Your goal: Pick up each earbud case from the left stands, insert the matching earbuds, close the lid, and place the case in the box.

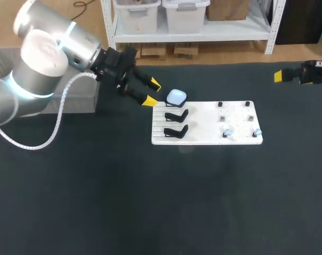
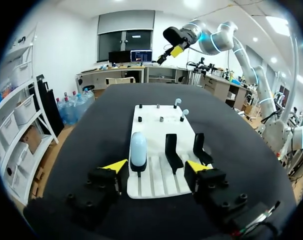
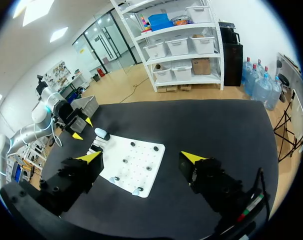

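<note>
A pale blue earbud case (image 1: 176, 96) sits shut on the farthest of three black stands at the left end of the white board (image 1: 206, 114). The other two stands (image 1: 176, 114) (image 1: 175, 130) are empty. Two pale blue earbuds (image 1: 227, 132) (image 1: 256, 132) rest on pegs at the board's near right. My left gripper (image 1: 152, 92) hovers open just left of the case. In the left wrist view the case (image 2: 138, 149) stands just ahead of the left gripper (image 2: 156, 166), untouched. My right gripper (image 3: 141, 157) is open, high at the table's far right.
A grey box (image 1: 76, 101) stands at the table's left, partly hidden behind my left arm. Several small dark pegs (image 1: 235, 110) dot the board's right half. Bare black tabletop (image 1: 150, 202) stretches in front of the board.
</note>
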